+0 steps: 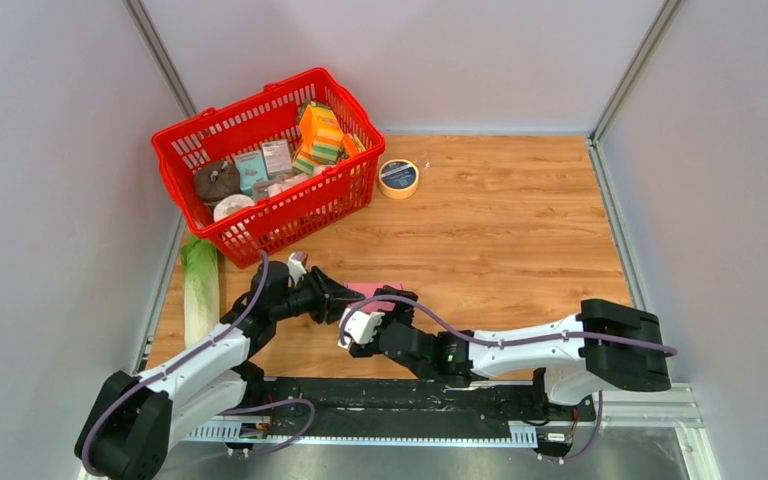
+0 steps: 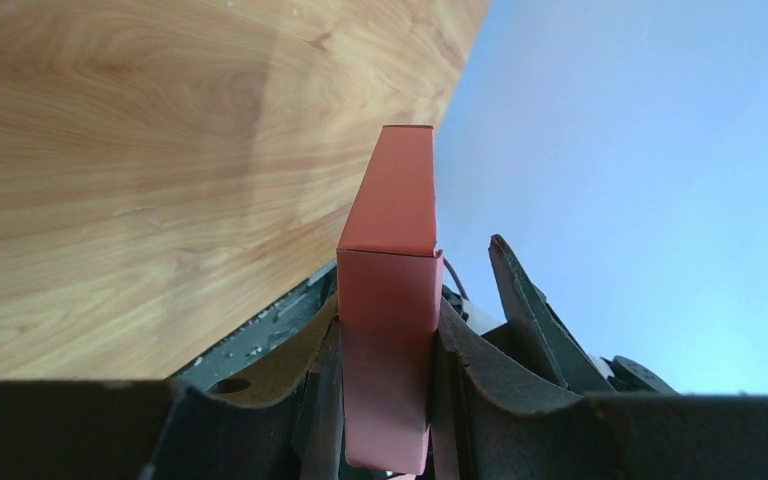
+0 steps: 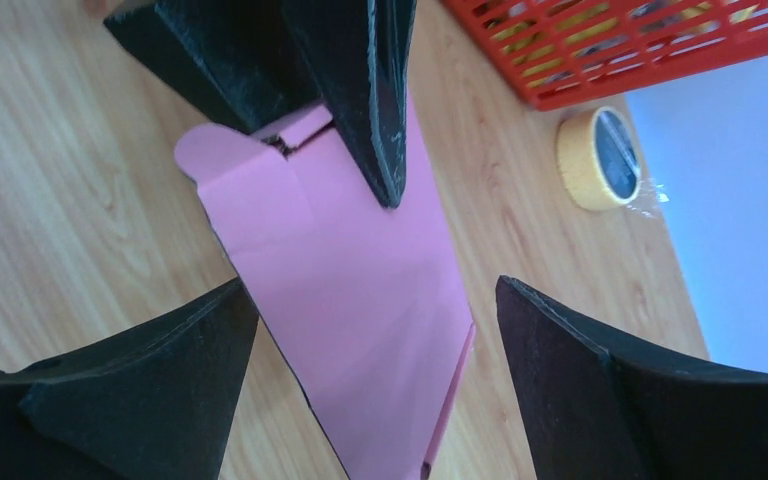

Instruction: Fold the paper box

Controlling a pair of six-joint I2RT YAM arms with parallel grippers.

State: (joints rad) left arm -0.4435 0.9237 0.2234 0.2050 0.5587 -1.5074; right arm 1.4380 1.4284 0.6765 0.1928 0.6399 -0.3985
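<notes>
The paper box (image 1: 377, 290) is a slim pink card box held just above the wood table near its front edge. My left gripper (image 1: 348, 300) is shut on one end of it. In the left wrist view the box (image 2: 390, 270) stands clamped between the left gripper's (image 2: 388, 335) two fingers, its far end flap folded. My right gripper (image 1: 365, 326) is open, its fingers spread either side of the box without touching it. In the right wrist view the right gripper (image 3: 375, 290) straddles the box (image 3: 360, 270), and the left fingers (image 3: 360, 90) pinch the far end.
A red basket (image 1: 300, 205) holding striped packs and small cartons stands at the back left, and shows in the right wrist view (image 3: 620, 60). A yellow tape roll (image 1: 398, 178) lies beside it (image 3: 600, 158). A leafy green vegetable (image 1: 200, 290) lies along the left wall.
</notes>
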